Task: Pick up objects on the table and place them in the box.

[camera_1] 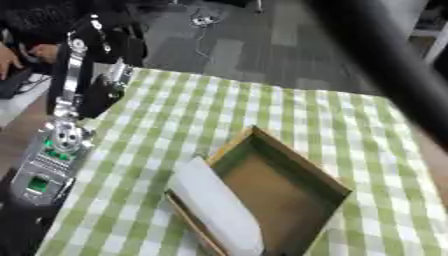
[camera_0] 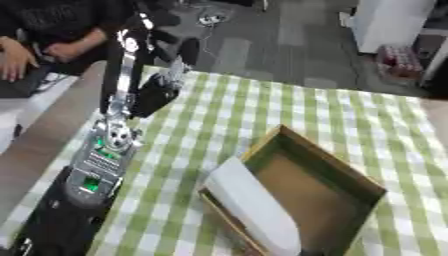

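Observation:
An open brown cardboard box (camera_0: 337, 162) lies askew on the green-and-white checked tablecloth (camera_0: 227, 110), right of centre. A long white thing (camera_0: 254, 205) lies along the box's near-left wall; I cannot tell whether it is a flap or a loose object. My left arm (camera_0: 105, 155) reaches up the table's left side. Its black left hand (camera_0: 156, 95) is at the far-left corner, well away from the box. Something pale (camera_0: 174, 70) shows at the top of that hand, too blurred to make out. Of my right arm only a dark blurred bar (camera_1: 385, 55) crosses the upper right; its hand is hidden.
The table's left edge runs beside a brown surface (camera_0: 44, 140). Past the far edge is grey floor (camera_0: 262, 45), with a white cabinet (camera_0: 389, 22) at the upper right. Checked cloth lies bare between the hand and the box and to the box's right.

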